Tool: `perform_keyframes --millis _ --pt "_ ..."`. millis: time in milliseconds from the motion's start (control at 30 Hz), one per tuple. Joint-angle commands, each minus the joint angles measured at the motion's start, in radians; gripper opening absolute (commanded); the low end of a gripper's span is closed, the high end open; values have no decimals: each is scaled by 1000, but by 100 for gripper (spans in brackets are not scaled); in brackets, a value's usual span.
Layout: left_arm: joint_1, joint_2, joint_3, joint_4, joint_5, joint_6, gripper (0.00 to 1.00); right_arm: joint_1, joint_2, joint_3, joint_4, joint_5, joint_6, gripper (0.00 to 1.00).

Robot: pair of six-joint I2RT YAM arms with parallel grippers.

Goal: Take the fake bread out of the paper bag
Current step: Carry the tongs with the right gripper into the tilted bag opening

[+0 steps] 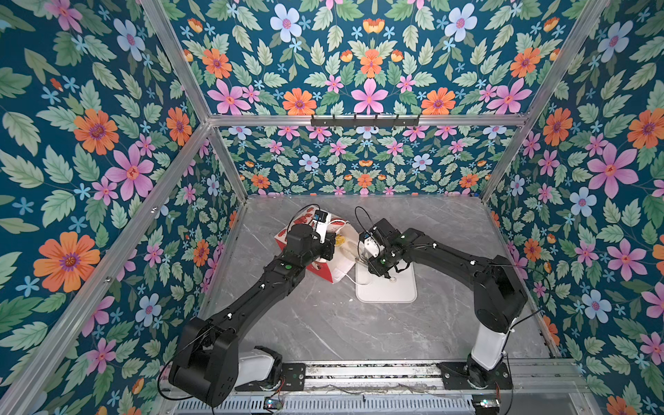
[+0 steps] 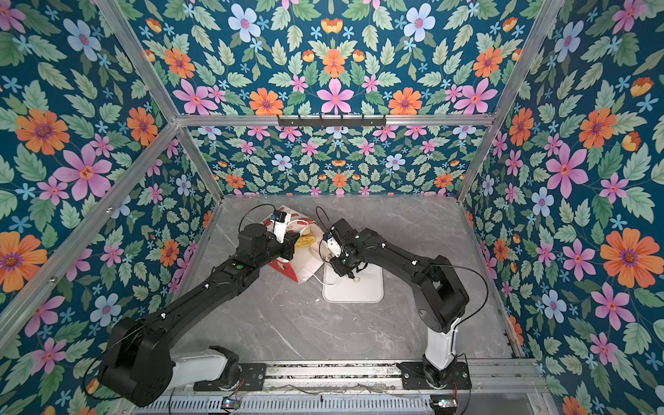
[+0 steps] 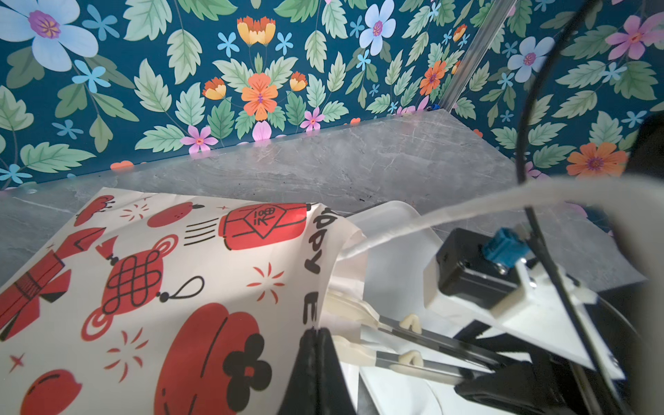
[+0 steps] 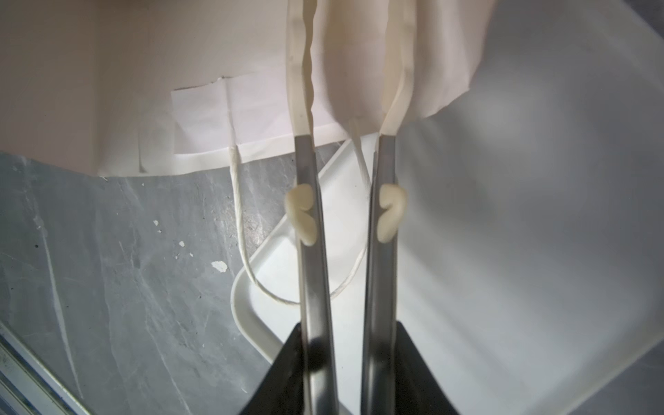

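Note:
The paper bag, white with red prints, lies tilted at the back middle of the table, its mouth facing right. My left gripper is shut on the bag's upper rim. A yellow-gold piece of the fake bread shows inside the mouth. My right gripper, long metal tongs with cream tips, reaches into the white lining; its two arms stand apart, and the tips run out of the right wrist view.
A flat white tray lies right of the bag, under my right wrist. A white cord handle loops from the bag over the tray's corner. Flowered walls enclose the grey marble table.

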Motion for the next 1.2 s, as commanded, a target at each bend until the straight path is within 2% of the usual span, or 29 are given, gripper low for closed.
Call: perform_keyframes --millis 0,767,1167 --pt "0 -6 2 29 11 2 0 -8 8 17 34 17 -8 38" --pt "0 -6 3 26 28 1 0 -17 5 33 115 41 -28 38" --pt "0 -21 -2 21 35 1 0 -16 -66 -32 210 76 -32 39"
